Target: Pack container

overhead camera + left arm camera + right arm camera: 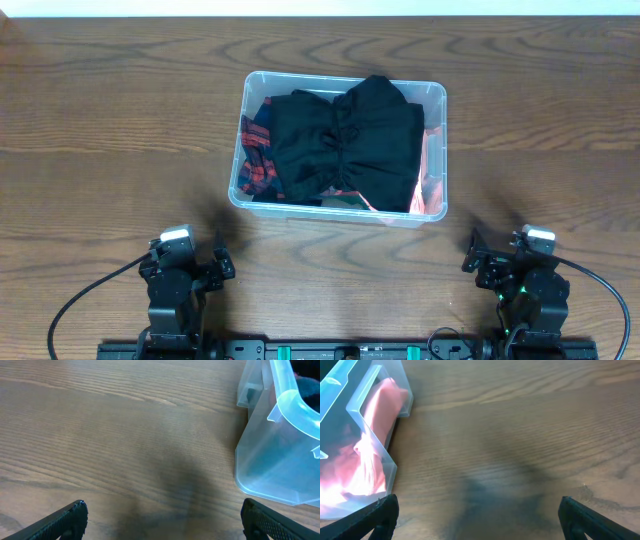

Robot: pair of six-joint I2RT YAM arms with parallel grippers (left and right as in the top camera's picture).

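Container (300,75), mouth up, long axis left to right, left pincer (162,512) wide, right pincer (477,506) wide, both empty

Container (310,76): base hidden under clothing in the overhead view; cut off by the right edge in the left wrist view and by the left edge in the right wrist view, one corner showing in each. Red plaid cloth (256,160): mostly covered by black garment (355,135). Pink cloth (433,175): only a strip visible overhead; blurred behind the container wall in the right wrist view. Left fingers (62,521), right fingers (595,519): tips only, cut by the bottom edge.
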